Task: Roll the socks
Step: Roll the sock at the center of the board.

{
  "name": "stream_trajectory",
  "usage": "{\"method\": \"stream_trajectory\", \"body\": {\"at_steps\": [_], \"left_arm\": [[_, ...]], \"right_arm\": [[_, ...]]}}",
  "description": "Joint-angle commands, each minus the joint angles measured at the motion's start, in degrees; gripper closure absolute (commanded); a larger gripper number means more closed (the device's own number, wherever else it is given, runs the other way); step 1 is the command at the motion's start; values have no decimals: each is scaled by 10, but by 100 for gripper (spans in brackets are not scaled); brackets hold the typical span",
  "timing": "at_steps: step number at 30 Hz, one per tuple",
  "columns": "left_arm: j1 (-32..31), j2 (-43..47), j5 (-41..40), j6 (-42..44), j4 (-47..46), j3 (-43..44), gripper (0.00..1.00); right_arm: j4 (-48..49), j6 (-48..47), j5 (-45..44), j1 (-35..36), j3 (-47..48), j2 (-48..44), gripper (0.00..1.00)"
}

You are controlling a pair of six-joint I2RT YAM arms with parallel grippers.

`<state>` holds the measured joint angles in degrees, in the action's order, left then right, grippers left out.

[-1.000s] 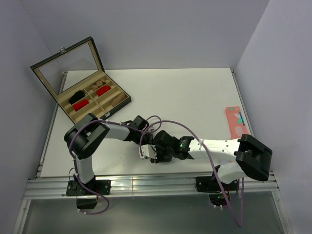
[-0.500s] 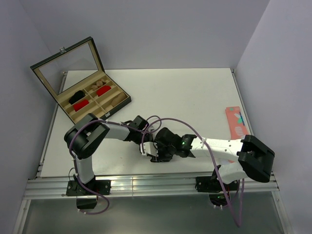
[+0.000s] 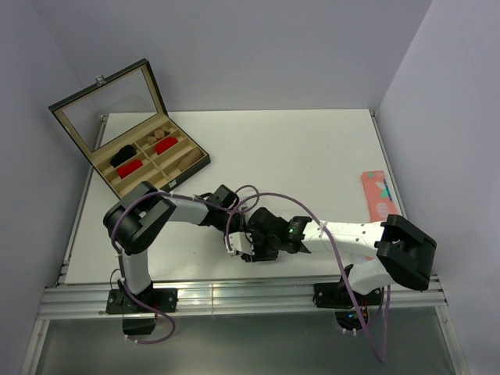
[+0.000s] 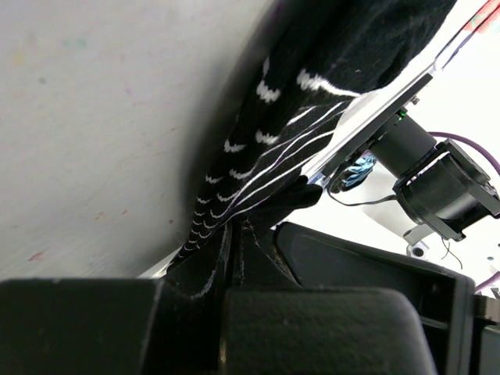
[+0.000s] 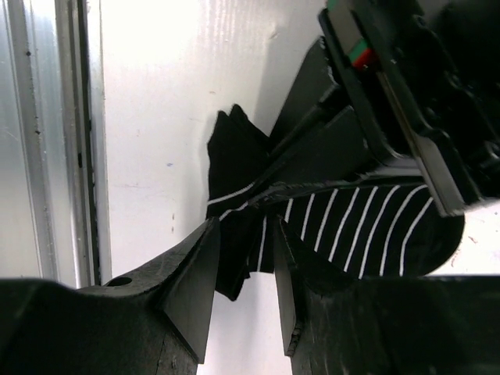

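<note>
The black sock with thin white stripes (image 5: pixel 367 223) lies at the tips of the two grippers, on the near strip of the table (image 3: pixel 312 156). One bunched end sits right in the pinch of the left gripper (image 4: pixel 234 251). That gripper is fully closed on the fabric, which fans up and away from its fingertips. The sock's long axis runs from that pinch alongside and under the left gripper, so the two sets of fingers are close together at the same end.

The right gripper's fingers (image 5: pixel 195 289) stand partway apart, with the sock's folded, pointed end lying between them at the tips. The striped body spreads out beyond them to one side. Bare table shows through the gap nearer the palm. Whether the pads actually press the cloth cannot be told.

Both arms are equally near. The left has the sure hold, so the roll most likely turns on the right fingers closing on the end that already lies between them.

Compared with a second ago, the overhead view shows almost no change. The grippers meet at the same spot, and the right forearm has only wobbled slightly and returned. The open compartment case (image 3: pixel 187 172) and the coral-pink sock (image 3: pixel 376 195) lie well away from both sets of fingers and have not moved. The tan sock cannot be picked out with certainty.
</note>
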<state>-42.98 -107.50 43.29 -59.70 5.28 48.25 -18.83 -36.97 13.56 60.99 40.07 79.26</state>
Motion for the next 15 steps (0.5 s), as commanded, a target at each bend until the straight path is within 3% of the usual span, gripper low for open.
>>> {"method": "stream_trajectory", "body": {"at_steps": [1, 15], "left_arm": [[-5, -32, -51, -1, 47, -1, 100], [-5, -32, -49, -5, 43, -3, 100]], "right_arm": [[-5, -4, 3, 10, 9, 7, 59], [-1, 5, -9, 29, 9, 22, 59]]}}
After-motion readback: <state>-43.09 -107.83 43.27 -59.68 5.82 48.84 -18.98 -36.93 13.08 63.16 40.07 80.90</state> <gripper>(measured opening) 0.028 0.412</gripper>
